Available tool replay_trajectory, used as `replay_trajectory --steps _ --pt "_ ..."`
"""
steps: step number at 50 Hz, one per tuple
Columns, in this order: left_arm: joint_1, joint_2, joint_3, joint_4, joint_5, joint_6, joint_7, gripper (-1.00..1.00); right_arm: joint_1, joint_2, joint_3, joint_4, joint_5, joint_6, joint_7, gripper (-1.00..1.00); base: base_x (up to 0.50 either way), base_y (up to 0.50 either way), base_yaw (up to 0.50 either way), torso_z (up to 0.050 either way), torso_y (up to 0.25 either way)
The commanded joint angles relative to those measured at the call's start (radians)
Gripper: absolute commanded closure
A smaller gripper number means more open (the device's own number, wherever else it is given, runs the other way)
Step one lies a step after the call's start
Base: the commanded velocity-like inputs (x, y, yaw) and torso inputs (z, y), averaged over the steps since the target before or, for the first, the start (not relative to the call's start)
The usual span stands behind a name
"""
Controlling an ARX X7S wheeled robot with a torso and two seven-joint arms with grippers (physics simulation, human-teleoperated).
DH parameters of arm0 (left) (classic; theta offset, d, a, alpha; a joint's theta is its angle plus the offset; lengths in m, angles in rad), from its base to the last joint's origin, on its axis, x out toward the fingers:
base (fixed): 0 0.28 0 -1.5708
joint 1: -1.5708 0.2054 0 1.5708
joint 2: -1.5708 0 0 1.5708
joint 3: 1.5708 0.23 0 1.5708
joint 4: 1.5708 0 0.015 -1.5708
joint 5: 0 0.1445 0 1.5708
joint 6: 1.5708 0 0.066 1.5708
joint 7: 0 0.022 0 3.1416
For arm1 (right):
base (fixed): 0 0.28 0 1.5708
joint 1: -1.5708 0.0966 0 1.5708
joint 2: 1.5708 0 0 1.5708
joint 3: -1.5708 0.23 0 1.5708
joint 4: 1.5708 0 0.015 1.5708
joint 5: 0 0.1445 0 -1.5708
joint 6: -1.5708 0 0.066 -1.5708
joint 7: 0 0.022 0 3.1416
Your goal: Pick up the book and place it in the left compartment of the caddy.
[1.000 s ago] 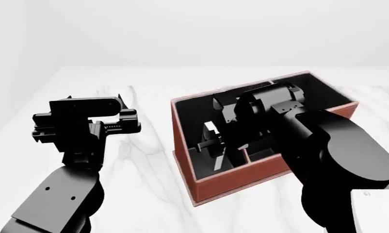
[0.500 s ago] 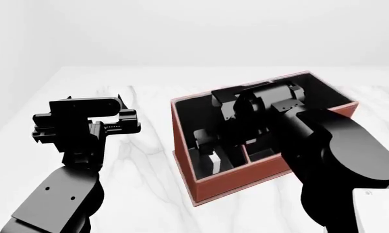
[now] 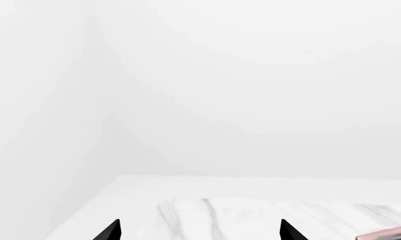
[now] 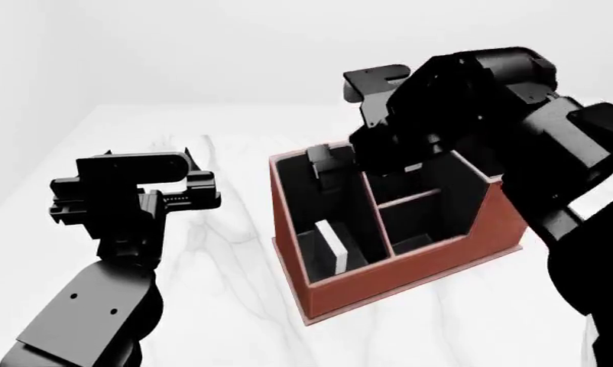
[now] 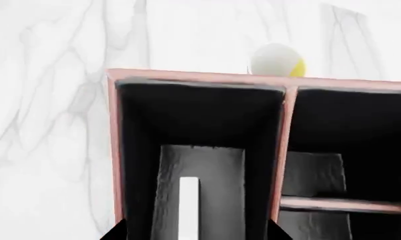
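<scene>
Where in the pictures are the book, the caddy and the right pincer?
book (image 4: 333, 246): head view, on its white page edge, inside the left compartment.
caddy (image 4: 388, 284): head view, on the reddish-brown front wall.
right pincer (image 4: 325, 164): head view, between its fingertips, above the caddy.

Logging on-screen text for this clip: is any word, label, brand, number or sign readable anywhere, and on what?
None readable in any view.
The book standing in the caddy shows only white page edges, no title.
The caddy's walls are plain, no brand.
The marble table and both arms carry no markings.
</scene>
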Motion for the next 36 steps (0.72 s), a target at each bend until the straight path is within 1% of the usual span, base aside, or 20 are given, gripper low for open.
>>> replay_trajectory --steps 1,4,6,10,11,13,14,15,16,17,18,20,21,23,24,25,27,29,32,36 --pt "-0.002 -0.003 0.001 0.001 -0.003 0.001 -0.003 -1.0 0.113 0.198 0.145 -0.328 0.215 0.093 0.315 -1.0 0.0 0.0 0.0 0.0 0.0" --pt "-0.003 -0.003 0.001 0.002 -0.004 0.001 -0.004 -1.0 0.114 0.229 0.166 -0.378 0.251 0.09 0.361 -1.0 0.0 0.0 0.0 0.0 0.0" --pt "-0.003 -0.004 -0.001 0.003 -0.005 0.001 -0.005 -1.0 0.09 0.279 0.2 -0.457 0.301 0.062 0.418 -1.0 0.0 0.0 0.0 0.0 0.0" --pt "-0.001 -0.004 -0.004 0.001 -0.008 0.004 -0.005 -1.0 -0.003 0.379 0.262 -0.645 0.344 -0.047 0.508 -1.0 0.0 0.0 0.0 0.0 0.0" --pt "0.0 -0.005 -0.003 0.0 -0.007 0.007 -0.005 -1.0 -0.05 0.422 0.289 -0.735 0.301 -0.124 0.531 -1.0 0.0 0.0 0.0 0.0 0.0" --pt "0.002 -0.005 -0.004 0.006 -0.01 0.006 -0.005 -1.0 -0.157 0.512 0.293 -0.968 0.099 -0.264 0.566 -1.0 0.0 0.0 0.0 0.0 0.0" --pt "0.002 -0.005 -0.003 0.009 -0.01 0.005 -0.006 -1.0 -0.203 0.536 0.3 -1.009 0.069 -0.317 0.614 -1.0 0.0 0.0 0.0 0.0 0.0" --pt "0.003 -0.006 -0.003 0.01 -0.01 0.005 -0.006 -1.0 -0.222 0.547 0.299 -1.032 0.044 -0.337 0.63 -1.0 0.0 0.0 0.0 0.0 0.0" --pt "0.005 -0.005 -0.003 0.015 -0.012 0.006 -0.006 -1.0 -0.274 0.578 0.289 -1.111 -0.051 -0.395 0.644 -1.0 0.0 0.0 0.0 0.0 0.0" --pt "0.006 -0.005 -0.005 0.018 -0.015 0.005 -0.007 -1.0 -0.344 0.604 0.288 -1.173 -0.106 -0.464 0.638 -1.0 0.0 0.0 0.0 0.0 0.0" --pt "0.007 -0.006 -0.005 0.019 -0.017 0.009 -0.004 -1.0 -0.461 0.637 0.298 -1.223 -0.19 -0.597 0.667 -1.0 0.0 0.0 0.0 0.0 0.0" --pt "0.007 -0.006 -0.005 0.019 -0.018 0.009 -0.003 -1.0 -0.48 0.642 0.294 -1.235 -0.22 -0.616 0.666 -1.0 0.0 0.0 0.0 0.0 0.0" --pt "0.009 -0.006 -0.003 0.026 -0.018 0.008 -0.004 -1.0 -0.566 0.665 0.277 -1.282 -0.363 -0.712 0.71 -1.0 0.0 0.0 0.0 0.0 0.0" --pt "0.014 -0.007 -0.004 0.036 -0.021 0.009 -0.005 -1.0 -0.63 0.686 0.276 -1.31 -0.444 -0.795 0.723 -1.0 0.0 0.0 0.0 0.0 0.0" --pt "0.017 -0.008 -0.005 0.042 -0.023 0.012 -0.004 -1.0 -0.662 0.702 0.272 -1.331 -0.502 -0.825 0.766 -1.0 0.0 0.0 0.0 0.0 0.0" --pt "0.017 -0.008 -0.004 0.041 -0.023 0.013 -0.004 -1.0 -0.677 0.709 0.274 -1.338 -0.523 -0.847 0.775 -1.0 0.0 0.0 0.0 0.0 0.0" --pt "0.017 -0.008 -0.004 0.041 -0.023 0.014 -0.004 -1.0 -0.677 0.709 0.274 -1.339 -0.523 -0.847 0.775 -1.0 0.0 0.0 0.0 0.0 0.0" --pt "0.016 -0.008 -0.002 0.047 -0.025 0.013 -0.005 -1.0 -0.722 0.73 0.259 -1.372 -0.616 -0.889 0.815 -1.0 0.0 0.0 0.0 0.0 0.0" --pt "0.018 -0.008 0.0 0.053 -0.026 0.013 -0.006 -1.0 -0.723 0.735 0.254 -1.382 -0.637 -0.872 0.849 -1.0 0.0 0.0 0.0 0.0 0.0" --pt "0.018 -0.009 0.001 0.059 -0.028 0.014 -0.005 -1.0 -0.734 0.742 0.258 -1.387 -0.653 -0.892 0.855 -1.0 0.0 0.0 0.0 0.0 0.0"
